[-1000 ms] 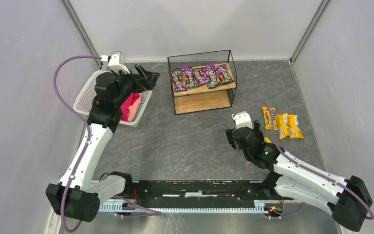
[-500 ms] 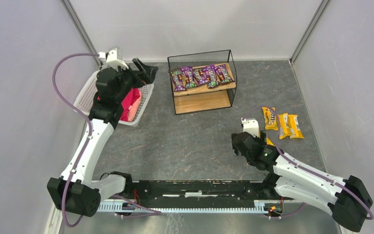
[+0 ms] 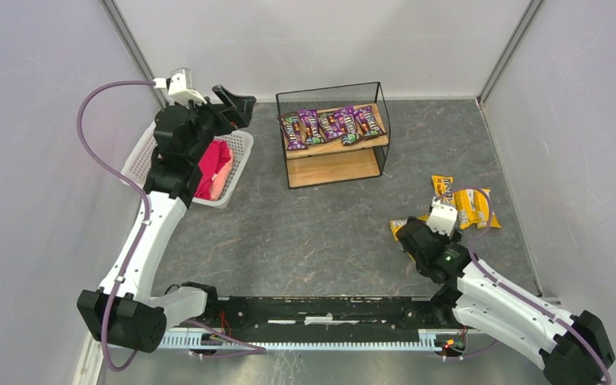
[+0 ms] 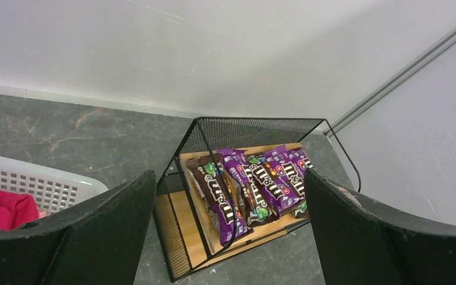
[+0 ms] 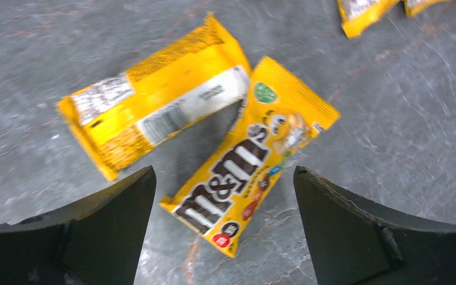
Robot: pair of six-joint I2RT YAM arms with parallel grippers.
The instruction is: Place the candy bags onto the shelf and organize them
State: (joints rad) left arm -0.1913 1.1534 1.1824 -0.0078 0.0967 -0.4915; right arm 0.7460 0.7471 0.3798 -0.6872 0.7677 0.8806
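Several purple candy bags (image 3: 330,124) lie in a row on the top board of the shelf (image 3: 335,164), also seen as purple candy bags (image 4: 261,184) on the shelf (image 4: 184,237) in the left wrist view. Yellow candy bags (image 3: 473,207) lie on the table at the right. My right gripper (image 3: 411,234) hovers open over two of them: a face-up yellow bag (image 5: 249,160) sits between its fingers and a face-down yellow bag (image 5: 154,110) lies just beyond. My left gripper (image 3: 239,106) is open and empty, raised left of the shelf.
A white lattice basket (image 3: 140,156) holding a pink-red bundle (image 3: 212,168) stands at the left under my left arm. The shelf's lower board (image 3: 333,167) shows bare wood. Grey walls close in the table on three sides.
My right gripper has swung right and down over the yellow bags and stays open. My left gripper has lifted and drawn back slightly by the basket.
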